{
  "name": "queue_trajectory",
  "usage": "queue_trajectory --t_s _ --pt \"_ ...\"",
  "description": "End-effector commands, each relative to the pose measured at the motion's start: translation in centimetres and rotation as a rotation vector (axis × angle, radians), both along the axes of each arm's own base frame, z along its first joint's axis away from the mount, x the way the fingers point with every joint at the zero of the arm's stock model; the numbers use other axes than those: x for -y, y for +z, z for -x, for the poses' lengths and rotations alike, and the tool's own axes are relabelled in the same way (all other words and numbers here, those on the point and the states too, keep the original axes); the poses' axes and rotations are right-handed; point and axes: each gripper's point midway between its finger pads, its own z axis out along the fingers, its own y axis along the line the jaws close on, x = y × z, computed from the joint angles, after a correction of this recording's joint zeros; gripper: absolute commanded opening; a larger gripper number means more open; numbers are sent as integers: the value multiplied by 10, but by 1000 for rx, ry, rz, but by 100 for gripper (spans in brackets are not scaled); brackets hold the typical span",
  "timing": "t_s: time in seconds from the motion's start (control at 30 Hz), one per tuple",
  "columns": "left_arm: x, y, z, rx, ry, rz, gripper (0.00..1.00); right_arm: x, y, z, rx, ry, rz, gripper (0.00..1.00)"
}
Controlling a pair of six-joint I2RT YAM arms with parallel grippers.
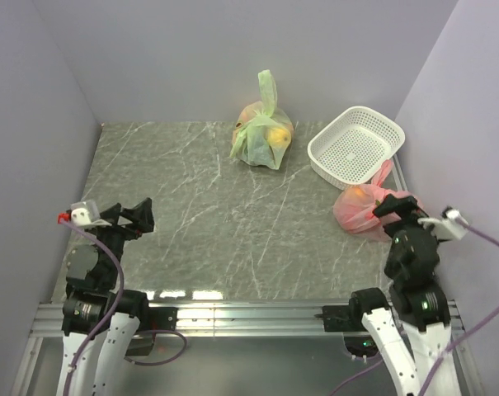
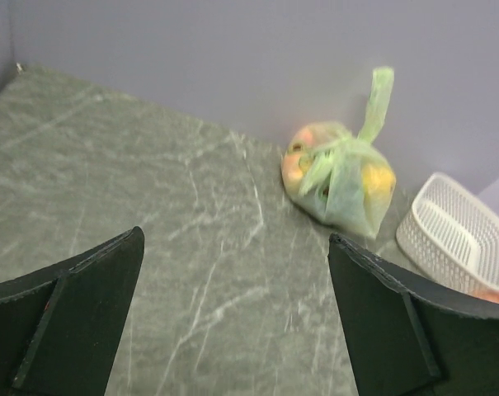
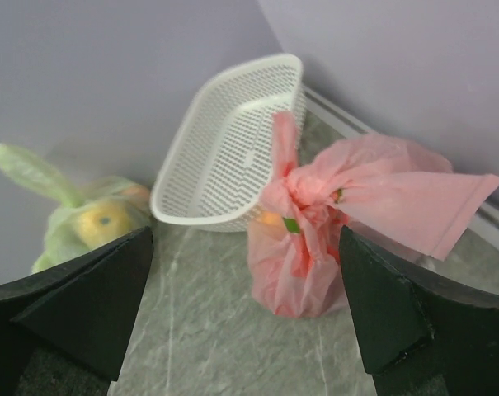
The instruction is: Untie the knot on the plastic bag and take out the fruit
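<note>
Pink plastic bag [image 3: 303,264] stands upright, knot [image 3: 294,194] uppermost — right tool [image 3: 245,235] spread wide, left tool [image 2: 234,238] likewise apart.

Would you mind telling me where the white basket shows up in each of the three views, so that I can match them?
Top external: the white basket sits at far right, near the right wall.
Left wrist: the basket is at the right edge, partly cut off.
Right wrist: the basket is upper centre, behind the pink bag.
Shared landmark: the green bag, left of the basket in every view.
</note>
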Motion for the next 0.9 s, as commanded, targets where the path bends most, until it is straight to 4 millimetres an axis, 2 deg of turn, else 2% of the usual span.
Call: queue_trajectory --t_s 0.0,0.13,0.37,0.47,0.63,0.67,0.7,0.73,0.8,0.83,0.87 --pt "10 5 2 -5 -48 9 99 10 -32 -16 -173 -131 -52 100" --pt "13 5 6 -4 -67 0 99 5 -47 -45 -209 -162 -96 100" --pt "19 5 9 4 -99 -7 99 16 -98 -84 -347 -289 -110 100" --pt "20 5 9 3 -101 -10 99 22 -122 -93 -385 -326 -151 91" --pt "22 4 9 -6 -110 -12 99 32 -148 -98 -422 -361 -165 80" --pt "22 3 8 -9 -113 -13 99 34 -151 -97 -425 -366 -167 69" --pt "23 2 8 -10 -114 -15 99 34 -155 -97 -429 -360 -171 63" --pt "23 3 8 -10 -117 -16 99 33 -160 -96 -438 -348 -169 45" --pt "25 1 6 -19 -122 -19 99 26 -163 -96 -444 -297 -181 26" --pt "25 0 6 -23 -123 -22 99 24 -169 -90 -463 -286 -176 11" --pt "25 0 6 -26 -125 -21 99 19 -164 -88 -440 -257 -195 5"
